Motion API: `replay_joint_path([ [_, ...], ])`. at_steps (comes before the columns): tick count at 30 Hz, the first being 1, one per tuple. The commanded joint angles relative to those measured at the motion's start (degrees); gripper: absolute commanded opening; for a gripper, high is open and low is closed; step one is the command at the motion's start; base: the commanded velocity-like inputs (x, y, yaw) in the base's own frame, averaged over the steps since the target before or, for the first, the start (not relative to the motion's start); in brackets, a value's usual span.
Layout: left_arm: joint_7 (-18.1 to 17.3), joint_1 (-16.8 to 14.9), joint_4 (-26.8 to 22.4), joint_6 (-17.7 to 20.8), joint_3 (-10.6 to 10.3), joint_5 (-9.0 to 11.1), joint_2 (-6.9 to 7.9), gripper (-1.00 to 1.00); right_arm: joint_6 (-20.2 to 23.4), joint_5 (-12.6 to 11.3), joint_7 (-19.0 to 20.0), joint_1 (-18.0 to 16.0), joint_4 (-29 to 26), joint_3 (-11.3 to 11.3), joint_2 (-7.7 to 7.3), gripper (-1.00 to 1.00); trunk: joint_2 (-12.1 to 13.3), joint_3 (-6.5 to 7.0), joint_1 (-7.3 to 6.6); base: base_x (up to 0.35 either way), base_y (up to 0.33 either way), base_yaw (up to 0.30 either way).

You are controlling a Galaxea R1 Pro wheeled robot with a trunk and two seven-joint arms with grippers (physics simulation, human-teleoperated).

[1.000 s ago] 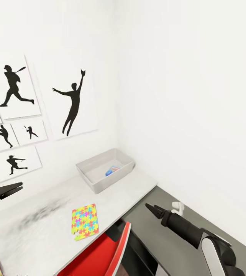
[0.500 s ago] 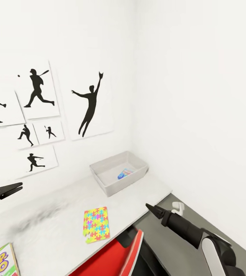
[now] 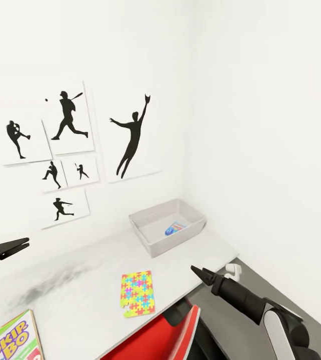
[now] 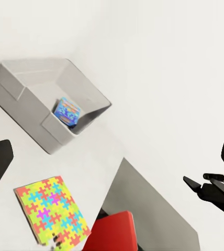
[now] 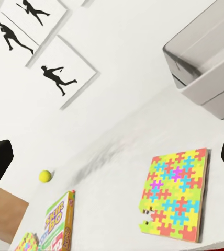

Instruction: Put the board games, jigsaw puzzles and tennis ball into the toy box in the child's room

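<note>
The light grey toy box (image 3: 151,246) stands at the table's (image 3: 80,292) far right end against the wall, with a small blue printed item (image 3: 175,228) lying inside. One jigsaw puzzle (image 3: 138,293) lies flat near the table's front edge. The green-white SKIP-BO board game (image 3: 13,342) rests at the near left. In the right wrist view the tennis ball (image 5: 45,176) sits beyond the SKIP-BO box (image 5: 57,222), and a second puzzle's corner (image 5: 28,243) peeks beside it. My left gripper (image 3: 23,244) hovers open over the table's left part. My right gripper (image 3: 195,271) hangs open right of the puzzle, off the table edge.
A red chair (image 3: 155,340) is tucked under the table's front edge. A lower dark grey surface (image 3: 280,295) runs along the right wall. Black sports-silhouette posters (image 3: 130,135) hang above the table.
The whole view has swung left, so toy box, puzzle and posters sit further right in the picture. The SKIP-BO box has come into view. Both grippers keep their places in the picture.
</note>
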Motion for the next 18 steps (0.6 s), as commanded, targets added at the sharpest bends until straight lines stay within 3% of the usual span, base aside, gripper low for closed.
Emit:
replay_joint_path([
  [1,-0.09,-0.03,0.02,0.44,0.01,0.12,0.01,1.00,0.36,-0.18,0.12,-0.03,-0.02,-0.12,0.03,1.00,-0.08,-0.06,0.03,0.017,0.054,0.015],
  [10,-0.08,-0.03,0.03,0.44,-0.01,0.13,0.01,1.00,0.41,-0.18,0.05,-0.03,0.04,-0.11,0.07,1.00,-0.08,-0.06,0.03,0.016,0.021,0.006],
  [18,-0.04,-0.03,0.03,0.44,0.14,0.10,0.02,1.00,0.62,-0.18,0.03,-0.03,0.04,-0.15,0.05,1.00,-0.08,-0.06,0.03,0.123,0.038,0.001],
])
